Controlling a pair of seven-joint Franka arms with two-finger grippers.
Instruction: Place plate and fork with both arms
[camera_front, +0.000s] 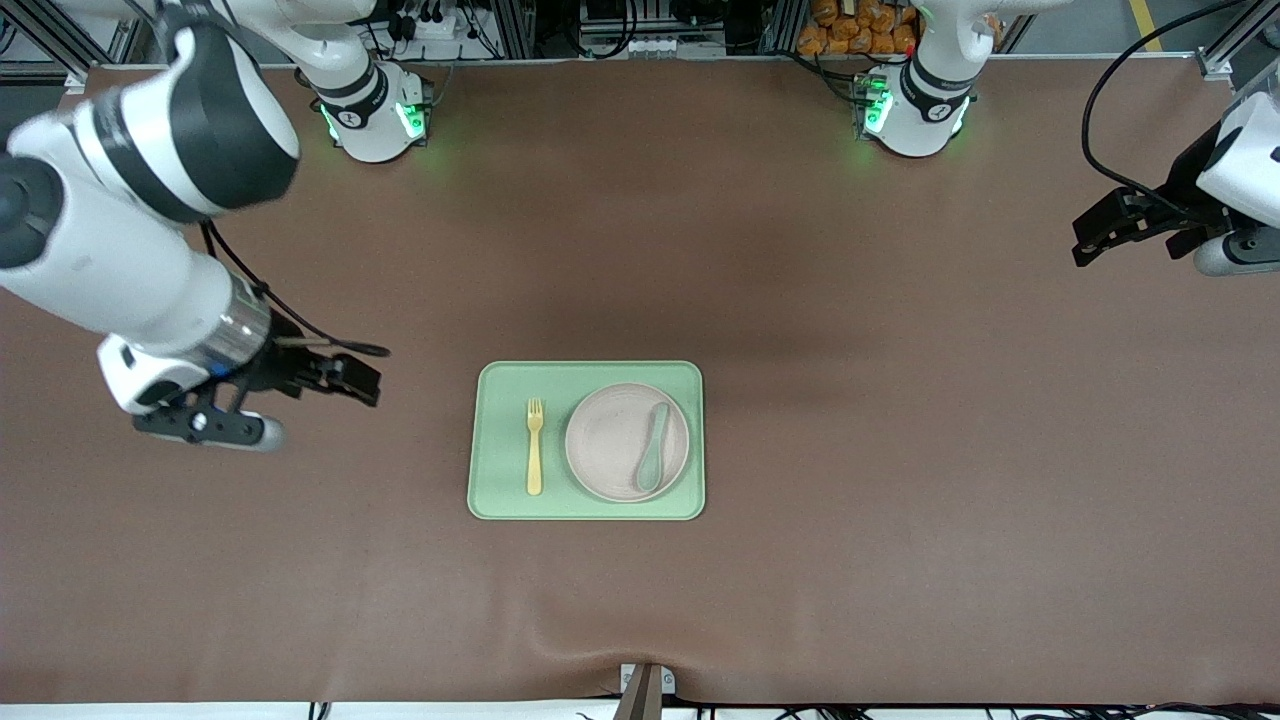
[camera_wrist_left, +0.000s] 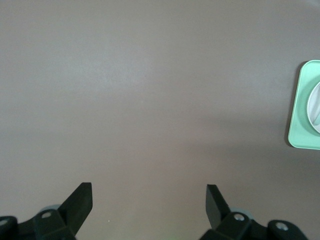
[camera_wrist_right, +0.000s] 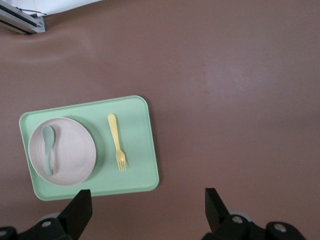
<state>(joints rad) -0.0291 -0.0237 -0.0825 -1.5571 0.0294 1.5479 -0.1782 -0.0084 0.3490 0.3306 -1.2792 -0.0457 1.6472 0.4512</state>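
Pale yellow fork (camera_front: 535, 445) flat on green tray (camera_front: 500, 500), just beside beige-pink plate (camera_front: 610, 440) carrying green spoon (camera_front: 653, 449). Right gripper (camera_front: 345, 378) empty with fingers spread, up over bare table, tray close by toward the middle. Left gripper (camera_front: 1100, 232) likewise spread and empty, well apart from the tray at its own end.

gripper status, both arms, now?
Left gripper: open, empty, over bare brown table.
Right gripper: open, empty, beside the rectangular light green tray.
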